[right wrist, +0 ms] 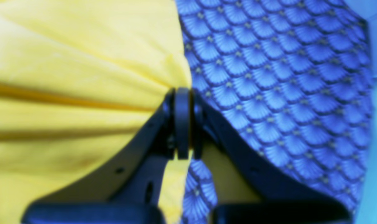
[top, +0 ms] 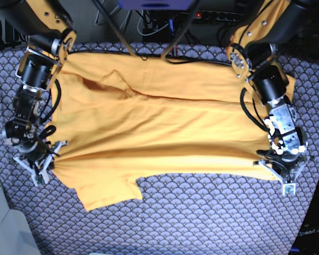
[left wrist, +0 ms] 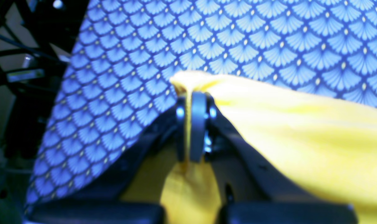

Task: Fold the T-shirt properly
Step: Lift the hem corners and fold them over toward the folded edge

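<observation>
Only from base: T-shirt point(top: 165, 122) taut between both clamped pincers.

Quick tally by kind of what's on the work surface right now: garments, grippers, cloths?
T-shirt, yellow-orange: 1
Grippers, left gripper and right gripper, both pinching the shirt: 2
Blue patterned tablecloth: 1
Total: 4

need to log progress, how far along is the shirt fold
Early. Done: the T-shirt lies spread sideways across the patterned tablecloth, and each arm has a grip on it. In hand: the left gripper and right gripper are both shut on pinched cloth at opposite ends, stretching it between them. Left: no neat fold shows yet; one sleeve sticks out loose at the front.
</observation>
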